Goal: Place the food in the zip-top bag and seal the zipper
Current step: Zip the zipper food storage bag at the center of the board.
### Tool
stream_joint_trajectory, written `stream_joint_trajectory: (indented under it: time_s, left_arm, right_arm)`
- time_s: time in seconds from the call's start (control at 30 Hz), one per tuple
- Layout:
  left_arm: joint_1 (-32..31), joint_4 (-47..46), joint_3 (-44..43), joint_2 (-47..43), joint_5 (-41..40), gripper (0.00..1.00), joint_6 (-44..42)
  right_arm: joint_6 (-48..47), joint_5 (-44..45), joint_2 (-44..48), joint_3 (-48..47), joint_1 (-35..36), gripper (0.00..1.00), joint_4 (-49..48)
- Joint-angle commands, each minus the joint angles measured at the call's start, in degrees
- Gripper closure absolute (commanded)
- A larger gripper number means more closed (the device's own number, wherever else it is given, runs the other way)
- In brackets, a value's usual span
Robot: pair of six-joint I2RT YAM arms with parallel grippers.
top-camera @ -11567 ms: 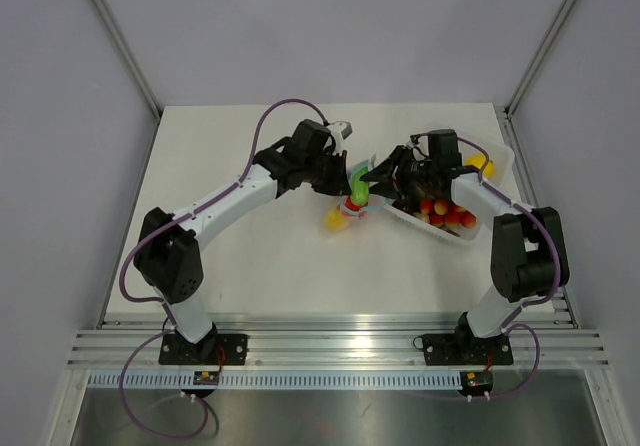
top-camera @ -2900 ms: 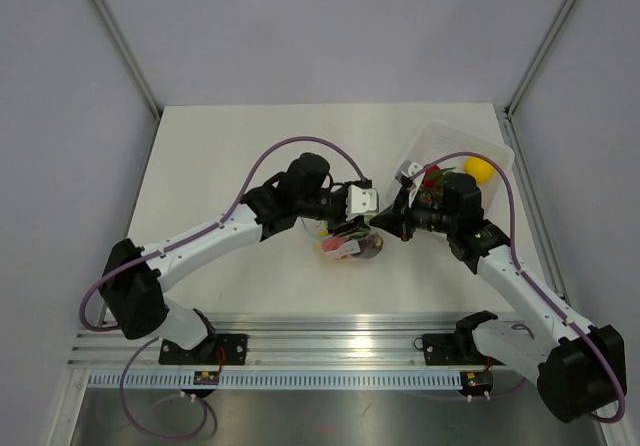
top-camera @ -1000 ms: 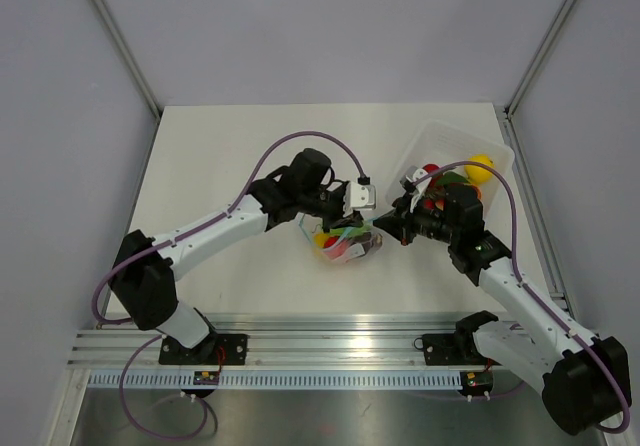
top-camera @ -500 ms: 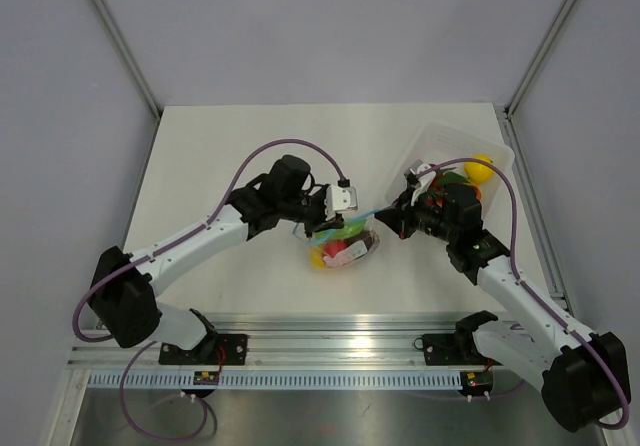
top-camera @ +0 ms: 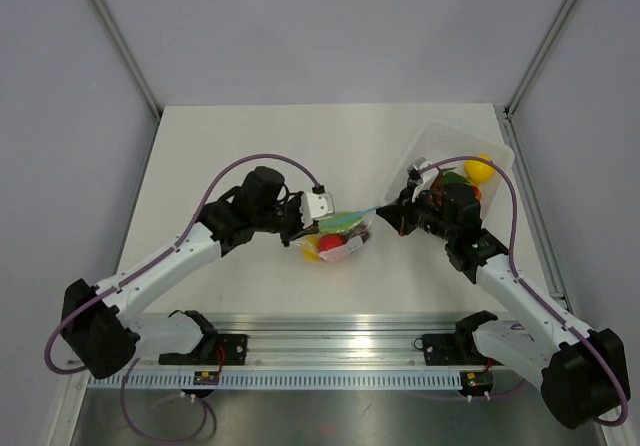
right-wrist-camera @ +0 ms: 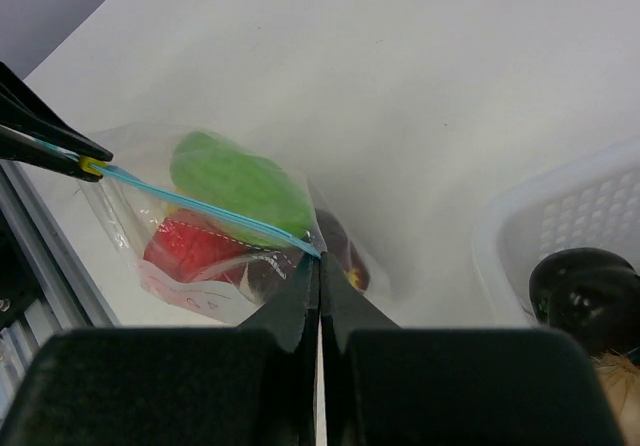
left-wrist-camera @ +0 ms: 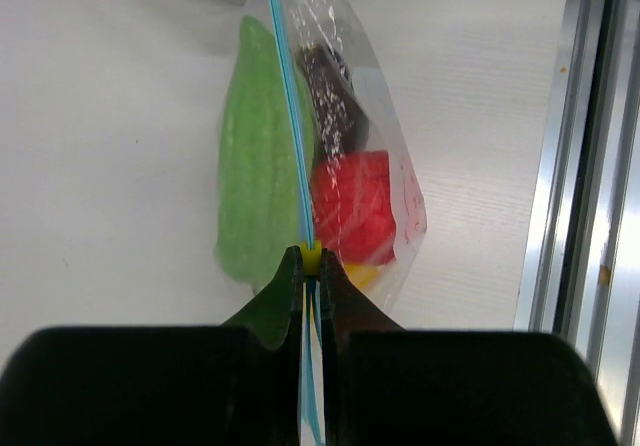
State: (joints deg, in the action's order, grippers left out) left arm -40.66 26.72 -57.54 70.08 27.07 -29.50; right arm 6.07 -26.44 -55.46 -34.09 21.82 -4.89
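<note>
The clear zip-top bag (top-camera: pixel 340 238) hangs between my two grippers above the table, with a green piece (left-wrist-camera: pixel 255 176), a red piece (left-wrist-camera: pixel 352 206), a dark maroon piece (left-wrist-camera: pixel 332 91) and a yellow piece inside. Its blue-teal zipper (left-wrist-camera: pixel 288 116) is stretched taut. My left gripper (left-wrist-camera: pixel 311 261) is shut on the zipper at its yellow slider (left-wrist-camera: pixel 311 256), at the bag's left end (top-camera: pixel 300 224). My right gripper (right-wrist-camera: pixel 320 259) is shut on the zipper's other end, at the bag's right corner (top-camera: pixel 385 211). The bag shows in the right wrist view (right-wrist-camera: pixel 200 226).
A rigid clear tub (top-camera: pixel 500 151) stands at the back right with a yellow piece (top-camera: pixel 479 169) and other toy food in it; its rim shows in the right wrist view (right-wrist-camera: pixel 560 206). The metal rail (top-camera: pixel 320 331) runs along the table's near edge.
My left gripper has slid left along the zipper, away from the right gripper, and the strip is now drawn out straight. The right gripper holds its end almost still.
</note>
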Motion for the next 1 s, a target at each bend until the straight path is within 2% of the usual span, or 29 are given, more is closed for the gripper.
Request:
stream_joint_trajectory:
  time_s: [0.0, 0.4, 0.53, 0.57, 0.63, 0.67, 0.7, 0.73, 0.83, 0.97]
  left_arm:
    - [1.29, 4.04, 2.16, -3.99, -3.69, 1.00, 1.54]
    - [3.66, 2.11, 9.28, -14.17, -6.86, 1.00, 5.76]
    - [3.66, 0.70, 10.08, -15.07, -5.72, 1.00, 6.20]
    - [3.75, 0.79, 10.08, -14.80, -5.54, 1.00, 6.20]
    - [3.75, 1.14, 9.81, -14.10, -5.27, 1.00, 6.12]
    - [3.75, 1.05, 9.90, -13.84, -5.27, 1.00, 6.12]
    - [3.75, 1.23, 9.81, -13.57, -5.10, 1.00, 6.03]
    - [3.75, 1.23, 9.99, -13.14, -5.10, 1.00, 6.03]
    - [3.75, 0.97, 10.25, -12.87, -4.66, 1.00, 5.85]
    - [3.75, 0.53, 9.99, -12.78, -4.57, 1.00, 5.68]
  right_arm:
    - [0.09, 6.13, -0.26, -0.46, -0.55, 1.00, -3.20]
    - [2.02, 7.98, -0.96, -0.19, -0.55, 1.00, -4.61]
    - [1.85, 2.81, -1.93, -0.54, -0.47, 1.00, -5.84]
    - [0.37, -2.08, -2.28, -0.72, -0.55, 1.00, -5.84]
    - [-1.13, -6.33, -3.33, -1.77, -0.47, 0.98, -4.88]
    - [-1.67, -9.04, -3.77, -2.12, -0.47, 0.91, -4.35]
    - [-2.28, -10.12, -4.39, -2.91, -0.38, 0.64, -3.56]
    - [-3.59, -10.65, -4.65, -3.26, -0.03, 0.55, -2.16]
    - [-5.71, -12.23, -5.18, -3.53, 0.85, 0.40, -0.75]
    - [-8.17, -12.94, -7.11, -3.79, 2.51, 0.38, -0.04]
